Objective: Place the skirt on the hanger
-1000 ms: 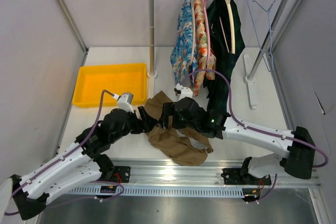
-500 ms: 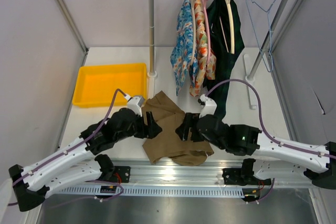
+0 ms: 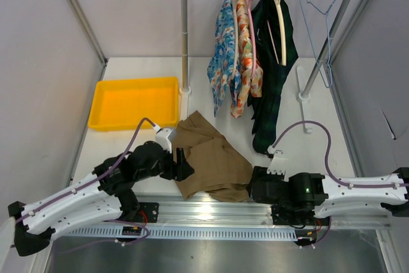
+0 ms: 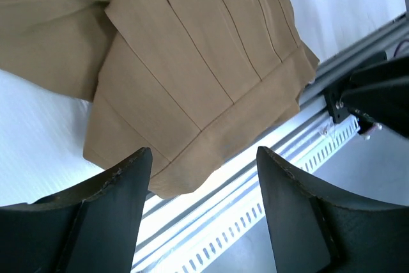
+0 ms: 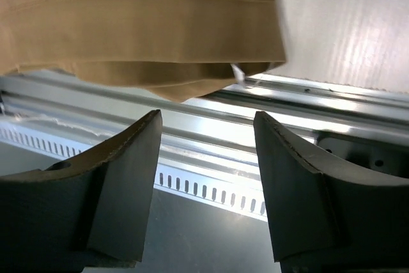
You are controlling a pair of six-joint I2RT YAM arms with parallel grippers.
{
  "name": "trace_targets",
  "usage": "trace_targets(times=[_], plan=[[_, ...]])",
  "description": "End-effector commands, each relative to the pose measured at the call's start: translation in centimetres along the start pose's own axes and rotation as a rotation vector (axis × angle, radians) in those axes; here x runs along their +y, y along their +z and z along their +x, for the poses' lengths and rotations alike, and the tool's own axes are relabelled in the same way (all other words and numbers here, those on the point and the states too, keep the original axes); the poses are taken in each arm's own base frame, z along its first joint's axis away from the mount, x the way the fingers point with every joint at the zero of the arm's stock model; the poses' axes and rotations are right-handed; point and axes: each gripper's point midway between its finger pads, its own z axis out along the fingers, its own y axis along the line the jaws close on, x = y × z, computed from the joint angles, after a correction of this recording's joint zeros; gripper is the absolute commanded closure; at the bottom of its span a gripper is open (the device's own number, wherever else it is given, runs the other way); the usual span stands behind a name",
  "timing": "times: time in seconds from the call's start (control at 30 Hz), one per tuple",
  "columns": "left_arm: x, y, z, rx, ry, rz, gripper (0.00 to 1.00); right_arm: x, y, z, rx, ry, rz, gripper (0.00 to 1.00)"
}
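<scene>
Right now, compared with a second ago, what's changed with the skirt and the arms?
Both tools let go of the skirt and pulled back: the left tool to its left edge, the right tool past its near right corner. The skirt went from bunched to spread flat. The hanger and tray stayed put.

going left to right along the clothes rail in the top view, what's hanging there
blue floral garment → orange floral garment → dark green plaid garment → pale blue-grey wire hanger, which hangs bare
</scene>
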Motion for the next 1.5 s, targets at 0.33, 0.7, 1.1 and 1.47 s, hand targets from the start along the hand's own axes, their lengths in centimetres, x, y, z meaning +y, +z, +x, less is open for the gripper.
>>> trace_targets(times=[0.33, 0.7, 1.1, 1.47], plan=[[-0.6, -0.8, 4.8, 0.062, 0.063, 0.006, 0.35, -4.2, 2.7, 0.6, -0.094, 0.135, 0.128, 0.36], [0.0, 0.2, 6.8, 0.091, 0.100, -0.079, 0.36, -2.6, 6.1, -0.5, -0.174, 0.185, 0.036, 0.36], [0.0, 0.7, 8.1, 0.110, 0.154, -0.077, 0.31, -1.0, 7.8, -4.6, -0.299, 0.220, -0.008, 0.71], [0.8, 1.8, 9.6, 0.100, 0.258, -0.156, 0.22, 1.5, 3.4, -9.1, -0.353, 0.150, 0.009, 0.96]])
